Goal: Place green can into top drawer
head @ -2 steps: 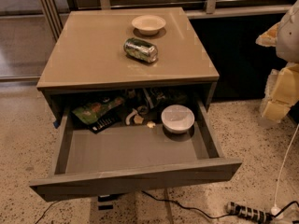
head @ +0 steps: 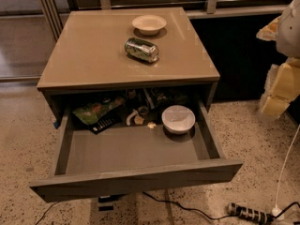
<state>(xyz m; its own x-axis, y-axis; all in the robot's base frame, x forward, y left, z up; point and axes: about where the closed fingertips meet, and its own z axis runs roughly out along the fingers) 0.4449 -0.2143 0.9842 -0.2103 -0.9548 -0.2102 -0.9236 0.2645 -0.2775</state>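
Note:
The green can [head: 141,49] lies on its side on the tan cabinet top [head: 89,55], just in front of a small cream bowl [head: 149,24]. The top drawer [head: 136,176] is pulled wide open below, and the front part of its grey floor is bare. My gripper [head: 281,86] shows as cream and white parts at the right edge of the view, beside the cabinet, well right of the can and apart from it. It holds nothing that I can see.
At the back of the drawer lie a green crinkled snack bag [head: 93,110], a white bowl [head: 178,118], a black comb-like item and small scraps. A power strip [head: 248,213] and cables lie on the speckled floor in front.

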